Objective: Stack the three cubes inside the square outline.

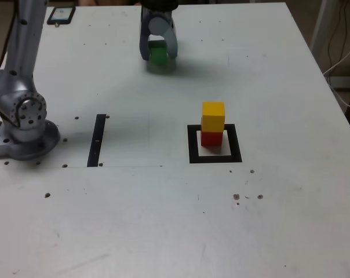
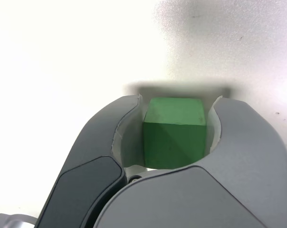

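Observation:
At the far side of the table in the exterior view, the green cube (image 1: 159, 55) is held just above the surface between the fingers of my gripper (image 1: 159, 56). In the wrist view the green cube (image 2: 174, 133) fills the space inside the gripper (image 2: 177, 102), with both jaws against its sides. The yellow cube (image 1: 213, 114) sits on top of the red cube (image 1: 211, 139), slightly offset. That pair stands inside the square outline (image 1: 193, 145), right of centre in the exterior view and well apart from the gripper.
A thin black strip (image 1: 97, 141) lies on the table near the arm's base (image 1: 24, 121) at the exterior view's left. A dark phone-like object (image 1: 61, 14) lies at the far left corner. Cables (image 1: 343, 52) hang off the table's right edge.

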`<state>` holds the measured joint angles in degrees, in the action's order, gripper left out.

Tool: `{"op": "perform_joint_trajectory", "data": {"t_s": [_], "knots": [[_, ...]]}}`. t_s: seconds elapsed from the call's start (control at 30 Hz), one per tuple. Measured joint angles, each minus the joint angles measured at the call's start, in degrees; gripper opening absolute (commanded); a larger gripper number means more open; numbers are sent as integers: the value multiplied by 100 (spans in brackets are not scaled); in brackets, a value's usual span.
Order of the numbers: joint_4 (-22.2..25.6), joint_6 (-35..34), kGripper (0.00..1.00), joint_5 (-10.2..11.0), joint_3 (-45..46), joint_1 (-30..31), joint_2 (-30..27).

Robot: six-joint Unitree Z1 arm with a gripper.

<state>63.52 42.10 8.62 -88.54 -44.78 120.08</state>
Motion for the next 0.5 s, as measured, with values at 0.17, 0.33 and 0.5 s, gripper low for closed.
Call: {"op": "perform_joint_trajectory", "data": {"t_s": [0.17, 0.33, 0.5], "knots": [[328, 0, 33, -40, -216, 47, -264], [632, -2, 33, -47, -359, 278, -557], [1023, -176, 33, -47, -553, 752, -1036]]}}
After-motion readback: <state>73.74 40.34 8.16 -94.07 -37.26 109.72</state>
